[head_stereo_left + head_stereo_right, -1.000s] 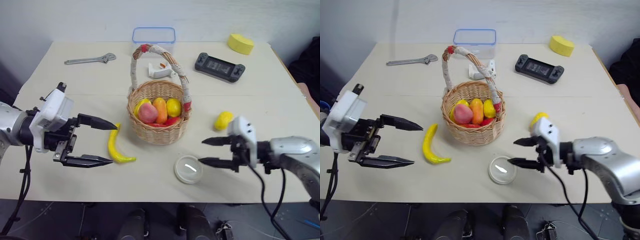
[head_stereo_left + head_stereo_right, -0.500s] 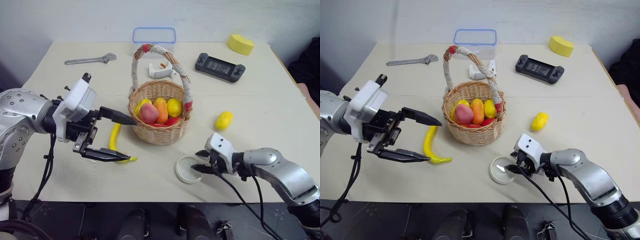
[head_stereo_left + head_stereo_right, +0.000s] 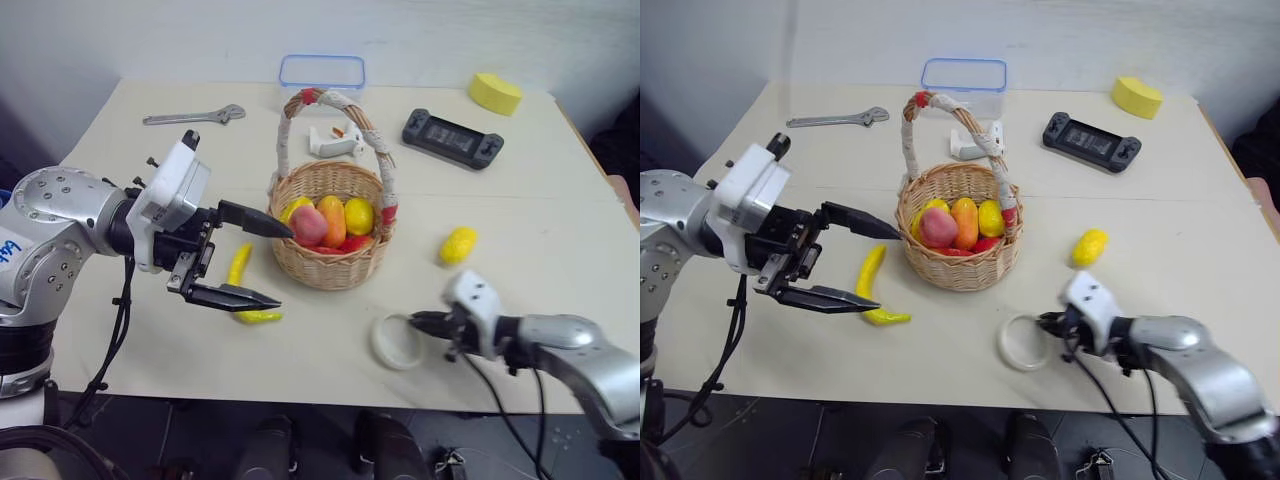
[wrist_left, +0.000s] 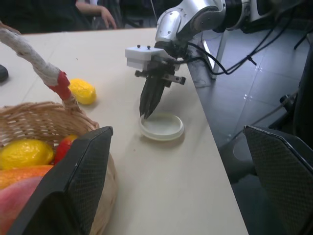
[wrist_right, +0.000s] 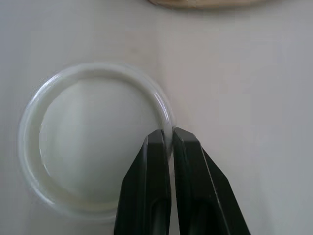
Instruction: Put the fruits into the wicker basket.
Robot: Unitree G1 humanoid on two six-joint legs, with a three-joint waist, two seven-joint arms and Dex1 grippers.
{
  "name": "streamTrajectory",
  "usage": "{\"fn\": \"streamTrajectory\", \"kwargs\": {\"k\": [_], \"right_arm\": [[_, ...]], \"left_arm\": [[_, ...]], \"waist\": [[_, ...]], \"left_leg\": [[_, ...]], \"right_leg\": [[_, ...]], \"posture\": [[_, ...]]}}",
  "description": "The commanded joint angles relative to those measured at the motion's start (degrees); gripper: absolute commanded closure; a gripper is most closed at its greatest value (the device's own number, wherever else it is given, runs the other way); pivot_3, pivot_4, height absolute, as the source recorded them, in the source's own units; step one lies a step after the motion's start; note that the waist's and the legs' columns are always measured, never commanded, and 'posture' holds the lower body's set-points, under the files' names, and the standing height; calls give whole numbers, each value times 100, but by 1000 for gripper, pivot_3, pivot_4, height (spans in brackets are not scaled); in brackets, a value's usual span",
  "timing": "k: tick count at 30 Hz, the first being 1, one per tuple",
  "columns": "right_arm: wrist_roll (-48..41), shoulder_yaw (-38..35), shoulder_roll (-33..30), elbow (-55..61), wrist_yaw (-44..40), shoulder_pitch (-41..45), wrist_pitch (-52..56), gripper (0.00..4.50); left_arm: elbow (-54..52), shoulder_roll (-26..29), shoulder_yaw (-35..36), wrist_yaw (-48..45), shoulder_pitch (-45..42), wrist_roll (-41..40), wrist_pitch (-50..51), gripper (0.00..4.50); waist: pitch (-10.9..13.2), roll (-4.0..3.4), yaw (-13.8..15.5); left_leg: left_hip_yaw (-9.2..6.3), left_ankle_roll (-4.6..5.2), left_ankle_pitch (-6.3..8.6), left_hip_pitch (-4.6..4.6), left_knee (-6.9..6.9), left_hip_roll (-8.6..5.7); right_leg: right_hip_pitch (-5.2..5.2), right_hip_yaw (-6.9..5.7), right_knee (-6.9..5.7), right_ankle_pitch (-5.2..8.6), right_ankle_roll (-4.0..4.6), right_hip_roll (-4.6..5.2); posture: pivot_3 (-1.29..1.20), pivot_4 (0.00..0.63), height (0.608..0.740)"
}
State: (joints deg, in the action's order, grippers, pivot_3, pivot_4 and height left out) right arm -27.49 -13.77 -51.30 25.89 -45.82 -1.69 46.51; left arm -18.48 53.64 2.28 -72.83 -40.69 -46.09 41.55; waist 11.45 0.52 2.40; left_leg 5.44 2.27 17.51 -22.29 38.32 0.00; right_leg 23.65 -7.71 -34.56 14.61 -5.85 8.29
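The wicker basket (image 3: 330, 268) stands mid-table and holds several fruits. A curved yellow banana (image 3: 240, 266) lies on the table just left of it. My left gripper (image 3: 281, 264) hovers open above the banana, its upper finger reaching toward the basket's rim. The small bumpy yellow fruit (image 3: 458, 244) lies alone to the right of the basket. Near the front edge, my right gripper (image 5: 168, 133) is shut on the rim of a white round lid (image 5: 93, 142), one finger inside the rim and one outside; the left wrist view shows this right gripper (image 4: 146, 113) too.
At the back of the table are a wrench (image 3: 195, 116), a clear blue-rimmed box (image 3: 322, 72), a black game controller (image 3: 452, 138) and a yellow sponge wedge (image 3: 497, 92). A small white object (image 3: 333, 145) lies behind the basket. The table's front edge runs close under the lid.
My left gripper moved right, over the banana and toward the basket, staying open. My right gripper went from open to shut on the lid's rim. The camera shifted slightly.
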Motion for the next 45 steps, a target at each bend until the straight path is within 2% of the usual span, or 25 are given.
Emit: {"fn": "streamTrajectory", "kwargs": {"k": [1,4,8,13,18,21,24,27,29,31,34,36,38,42,45], "right_arm": [[140,-1182,-346,-463,-149,-433,-148,4481],[319,-1844,-392,-1573,-18,-523,-337,4481],[456,-1799,-208,-2329,204,-329,-540,4481],[484,-1653,-51,-2459,296,-240,-589,3032],[170,-1997,-406,-2064,67,7,-326,1216],[-429,-2062,-766,-1356,-730,321,-430,106],[-1320,-2147,-1089,-612,-1628,559,-290,17],[-2317,-2106,-1326,-120,-2252,993,-82,17],[-2921,-1926,-1322,-74,-2293,1513,60,17],[-3290,-1705,-1262,-57,-2333,1918,105,17],[-3512,-1430,-1241,23,-2455,2229,76,17],[-3541,-1277,-1235,84,-2475,2358,2,17],[-3586,-1173,-1215,130,-2469,2461,-43,17],[-3733,-1090,-1152,234,-2348,2574,-31,17],[-3682,-1109,-1078,370,-2200,2457,-77,17]], "left_arm": [[-13,-48,123,20,-116,-80,-6,0],[-8,-179,72,48,-102,-20,-81,0],[4,-278,45,78,-80,30,-122,0],[-60,-287,146,196,130,55,-94,0],[-294,-97,656,627,693,-115,153,0],[-557,230,1329,1094,1357,-282,666,0],[-787,602,1951,1654,2093,-257,1322,0],[-852,727,2581,2610,2466,-691,2753,0],[-760,416,2835,3402,2140,-871,4105,0],[-484,94,2848,4359,1903,-965,4957,0],[1,-346,2622,5856,1673,-1323,5095,0],[649,-833,2670,7015,1281,-1931,5095,0],[1049,-1027,2551,7914,1030,-2470,5095,0],[1492,-1244,2020,9124,684,-3377,5095,0],[1800,-1151,1533,9691,709,-3797,5095,0]], "waist": [[0,1,10],[0,2,-9],[0,1,-83],[2,-9,-129],[7,-25,-139],[9,-30,-160],[10,-30,-185],[12,-27,-156],[17,-17,-94],[19,-12,-59],[17,-4,-58],[19,0,-45],[22,9,-38],[22,14,-60],[20,17,-98]], "left_leg": [[2,6,3,1,1,-2],[6,9,5,6,-1,0],[10,6,3,10,-3,1],[15,0,-1,16,-3,2],[19,1,-1,17,-3,2],[19,0,0,17,-4,4],[10,-5,3,18,-9,13],[-3,-14,9,16,-10,22],[-11,-13,14,15,-8,22],[-17,-9,13,14,-2,11],[-16,-26,24,15,-3,0],[-15,-28,25,13,-4,0],[-17,-31,24,9,-3,1],[-13,-29,24,8,-8,9],[-6,-30,25,9,-9,9]], "right_leg": [[-4,0,8,-3,-5,1],[-8,3,39,-5,-8,-1],[-7,7,35,-5,-7,-2],[-5,14,22,-6,-5,-2],[-1,23,18,-6,-5,1],[2,25,18,-6,-5,1],[0,34,20,-2,1,-4],[-2,47,26,2,7,-9],[-6,47,28,2,8,-6],[-10,44,27,0,5,8],[-11,50,24,-4,-1,23],[-9,51,24,-5,-2,27],[-5,51,12,-6,-2,29],[-4,53,10,-7,-1,26],[-3,55,14,-7,-1,24]], "posture": [[0,150,740],[0,150,740],[0,150,740],[0,150,740],[0,150,740],[0,150,740],[0,150,740],[0,150,740],[0,150,740],[0,150,740],[0,150,740],[0,150,740],[0,150,740],[0,150,740],[0,150,740]]}}
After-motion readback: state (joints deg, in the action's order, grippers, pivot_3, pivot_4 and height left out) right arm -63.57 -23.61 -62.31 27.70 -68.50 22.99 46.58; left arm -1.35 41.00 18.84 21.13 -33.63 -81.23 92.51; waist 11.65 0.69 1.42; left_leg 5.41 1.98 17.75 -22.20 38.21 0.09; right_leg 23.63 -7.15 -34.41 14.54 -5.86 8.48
